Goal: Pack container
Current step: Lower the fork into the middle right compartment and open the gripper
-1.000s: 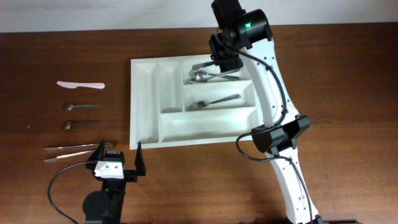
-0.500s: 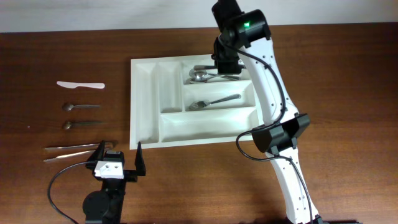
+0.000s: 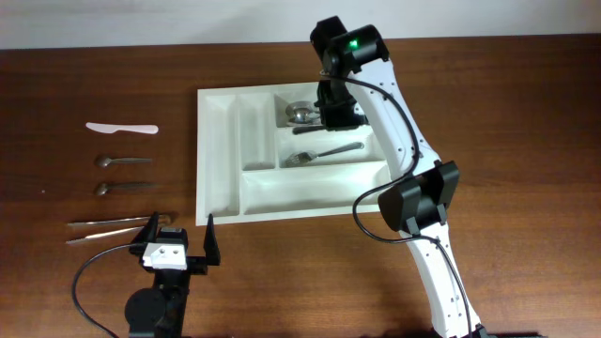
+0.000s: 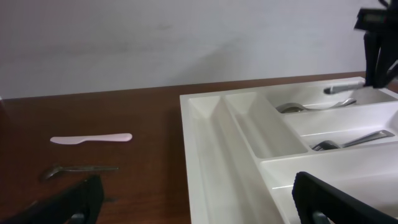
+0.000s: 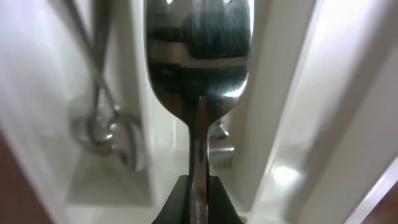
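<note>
Desk (image 3: 84, 75), left side: a white plastic knife (image 3: 122, 128) and a spoon (image 3: 120, 161) lie unpacked. Left gripper (image 3: 180, 237) stands spread wide and empty. The container (image 3: 218, 160) sits mid-desk, just beyond it. It is judged light, rigid and smooth, liable to slide if nudged, and best held by its outer rim. Right gripper (image 3: 336, 111) is clamped on a fork (image 5: 198, 68) by the handle, over the middle crosswise compartment.
</note>
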`<state>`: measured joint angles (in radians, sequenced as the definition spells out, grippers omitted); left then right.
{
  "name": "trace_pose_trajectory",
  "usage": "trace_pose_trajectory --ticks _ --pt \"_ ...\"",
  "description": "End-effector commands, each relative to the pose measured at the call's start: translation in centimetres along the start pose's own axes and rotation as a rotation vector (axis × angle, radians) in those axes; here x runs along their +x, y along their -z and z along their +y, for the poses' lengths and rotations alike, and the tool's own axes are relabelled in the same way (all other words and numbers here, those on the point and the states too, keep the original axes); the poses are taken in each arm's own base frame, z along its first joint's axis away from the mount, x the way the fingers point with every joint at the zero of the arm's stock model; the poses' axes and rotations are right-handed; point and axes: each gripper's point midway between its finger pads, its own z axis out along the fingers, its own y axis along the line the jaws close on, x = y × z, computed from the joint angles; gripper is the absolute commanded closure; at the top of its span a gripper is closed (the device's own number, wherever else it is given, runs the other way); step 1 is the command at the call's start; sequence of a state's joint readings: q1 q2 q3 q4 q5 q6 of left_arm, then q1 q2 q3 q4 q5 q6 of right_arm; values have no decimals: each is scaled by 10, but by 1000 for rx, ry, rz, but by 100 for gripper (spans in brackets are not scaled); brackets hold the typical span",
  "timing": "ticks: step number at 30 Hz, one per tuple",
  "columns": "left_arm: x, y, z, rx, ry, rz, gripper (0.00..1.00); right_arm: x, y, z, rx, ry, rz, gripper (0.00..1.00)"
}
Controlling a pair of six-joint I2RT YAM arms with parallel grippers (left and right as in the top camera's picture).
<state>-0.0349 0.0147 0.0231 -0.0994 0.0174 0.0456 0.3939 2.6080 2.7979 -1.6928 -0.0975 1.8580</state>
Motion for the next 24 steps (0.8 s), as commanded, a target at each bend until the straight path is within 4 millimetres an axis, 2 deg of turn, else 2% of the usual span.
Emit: trace_pose_trajectory --ticks 1,9,13,24 --pt "1 0 4 -20 -8 -1 1 2 -1 -8 30 5 3 96" --pt "1 0 4 -20 -8 -1 1 -3 -9 -12 57 -3 -23 93" --pt "1 0 4 -20 -8 -1 1 -12 -9 -10 42 2 -76 93" --pt "1 0 4 -20 -8 -1 1 -10 -19 -15 73 11 -89 93"
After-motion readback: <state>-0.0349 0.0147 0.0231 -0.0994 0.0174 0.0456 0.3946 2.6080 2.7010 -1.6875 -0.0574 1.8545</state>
